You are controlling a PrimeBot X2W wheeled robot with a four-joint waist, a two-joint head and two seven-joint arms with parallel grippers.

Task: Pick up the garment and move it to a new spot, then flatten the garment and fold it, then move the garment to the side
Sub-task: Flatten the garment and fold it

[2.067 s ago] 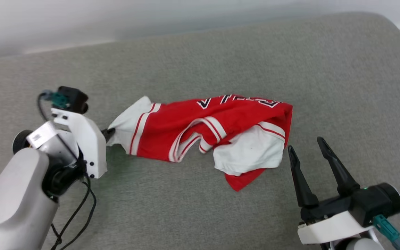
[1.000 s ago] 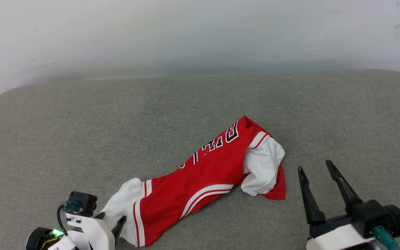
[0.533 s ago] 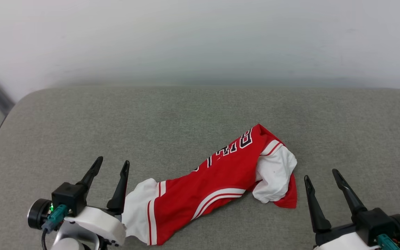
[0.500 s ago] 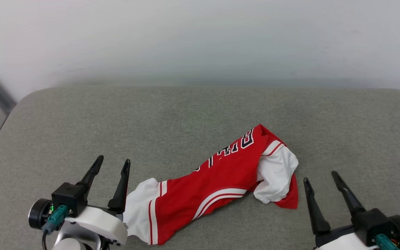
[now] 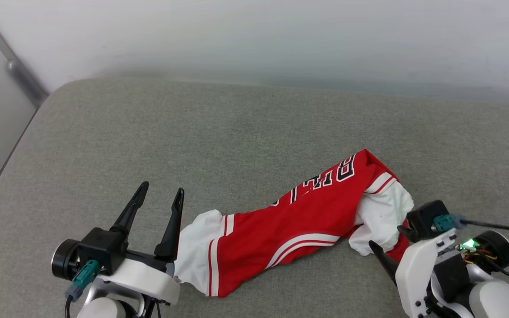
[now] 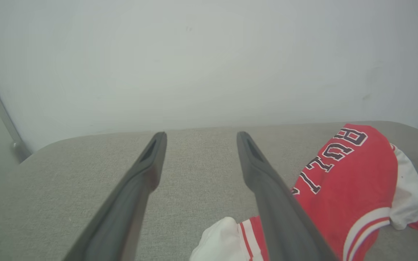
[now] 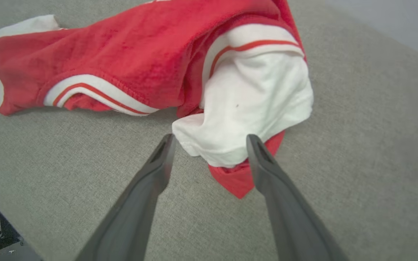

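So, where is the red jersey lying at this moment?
In the head view the red jersey lies crumpled on the grey cushion, low and right of centre, between the left gripper and the right gripper.

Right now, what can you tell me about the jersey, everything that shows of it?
The jersey is a soft red shirt with white sleeves, red-and-white stripe trim and black, white-outlined letters partly hidden in folds. It lies crumpled in a long diagonal bundle on the grey cushion. One white sleeve ends beside the open left tool; the other bunches at the opposite end, where the open right tool flanks its edge, not closed on it.
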